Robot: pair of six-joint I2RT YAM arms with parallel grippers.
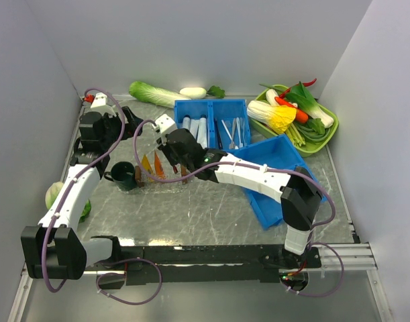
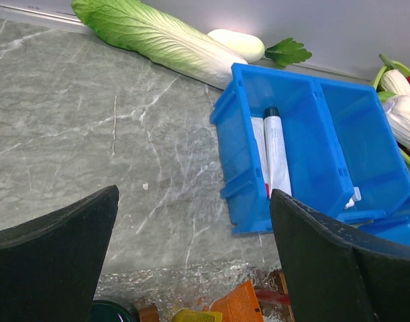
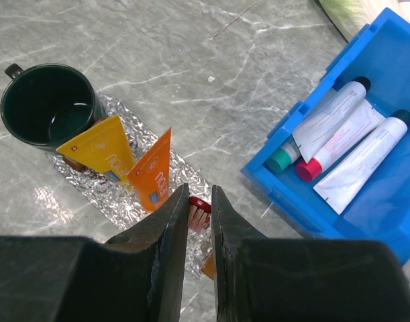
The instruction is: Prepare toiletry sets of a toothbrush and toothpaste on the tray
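The right claw (image 3: 198,191) is reaching down over the tray (image 3: 121,201), its 2 dark fingers (image 3: 170,228) pinched to a narrow slit. In that slit it is gripping the toothbrush (image 3: 199,213). Only the red head and pale bristles are showing just behind the fingertips. The fingers are hiding the rest, so which way its long axis runs cannot be told.

The tray is showing as a frosted, crinkled strip on the grey marbled worktop (image 3: 191,54). On it, 2 toothpaste tubes are sitting side by side, the yellow tube (image 3: 100,151) next to the orange tube (image 3: 154,174). In the right wrist view each is tapering from a broad end toward the top of the view down to a narrow end nearer the claw. The orange one is ending just beside the toothbrush head. A dark green mug (image 3: 47,104) is standing upright at the tray's far end, behind the yellow tube.

The left claw (image 2: 194,193) is hanging above the worktop with its fingers spread wide, grasping nothing. A blue bin (image 2: 241,188) holding white tubes is sitting just beyond it.
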